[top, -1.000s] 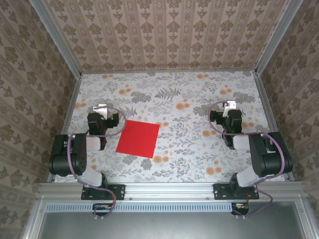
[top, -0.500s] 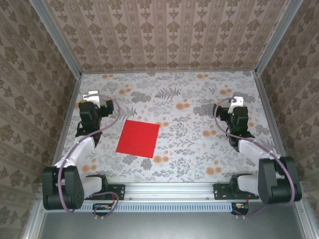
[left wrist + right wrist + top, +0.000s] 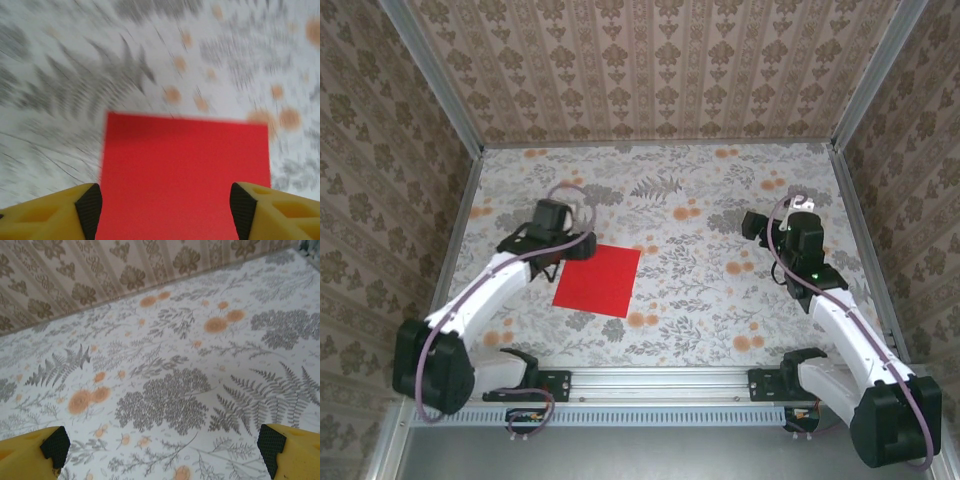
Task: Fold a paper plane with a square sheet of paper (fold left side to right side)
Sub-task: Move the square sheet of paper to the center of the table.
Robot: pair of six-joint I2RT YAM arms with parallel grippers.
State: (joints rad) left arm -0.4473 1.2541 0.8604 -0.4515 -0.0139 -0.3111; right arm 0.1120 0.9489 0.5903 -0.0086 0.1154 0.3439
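The left gripper hangs with its yellow fingers set wide apart and nothing pinched between them. The square sheet of paper lies flat and unfolded between and ahead of these fingers. Its left edge runs just inside the left fingertip, and its right edge passes behind the right finger. Its far edge crosses straight ahead of both. The wrist view is blurred, but the tips are well above the sheet. Beyond that far edge and to both sides, the floral table lies bare.

The right gripper is well apart from the sheet, and its fingers are spread to their widest with nothing held. Ahead of them, open table runs to the foot of the patterned back wall.
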